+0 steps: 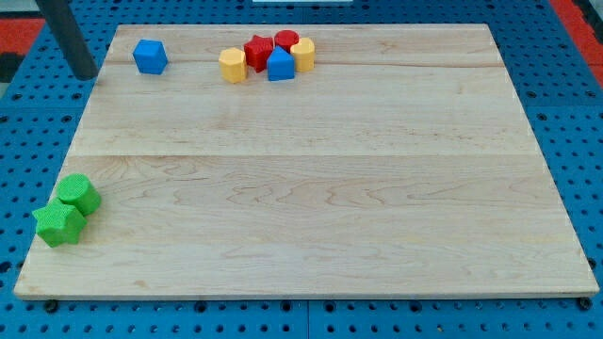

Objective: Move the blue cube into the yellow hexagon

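The blue cube [150, 56] sits near the top left corner of the wooden board [311, 188]. The yellow hexagon [233, 65] lies to its right, at the left end of a cluster at the view's top. My tip [85, 73] is the lower end of the dark rod at the view's top left, just off the board's left edge, left of the blue cube with a gap between them.
The cluster also holds a red star [258, 50], a red cylinder [286, 40], a blue triangular block [280, 65] and a yellow heart [303, 54]. A green cylinder [79, 194] and a green star [58, 224] sit at the bottom left. Blue pegboard surrounds the board.
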Robot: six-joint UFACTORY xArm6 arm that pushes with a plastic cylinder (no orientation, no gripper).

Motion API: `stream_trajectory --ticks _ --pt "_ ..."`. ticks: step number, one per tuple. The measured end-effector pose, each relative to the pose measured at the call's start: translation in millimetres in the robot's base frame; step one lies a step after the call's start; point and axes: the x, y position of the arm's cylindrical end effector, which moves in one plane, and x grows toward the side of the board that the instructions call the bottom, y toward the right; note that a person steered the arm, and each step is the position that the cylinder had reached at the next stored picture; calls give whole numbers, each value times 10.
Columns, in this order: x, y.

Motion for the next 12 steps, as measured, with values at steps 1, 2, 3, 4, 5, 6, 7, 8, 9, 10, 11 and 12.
stream_trajectory --ticks 1,2,3,4,5,6,7,8,9,10,11,12 --pt "-82 224" --pt "-342 354" --pt "-386 728" --pt "-374 1069" --pt "-375 1303" --pt "-418 1359" --pt "-473 1036" --pt "158 877" --pt "477 1094" --pt "280 1101" --pt "-55 1261" --pt "-204 1393"
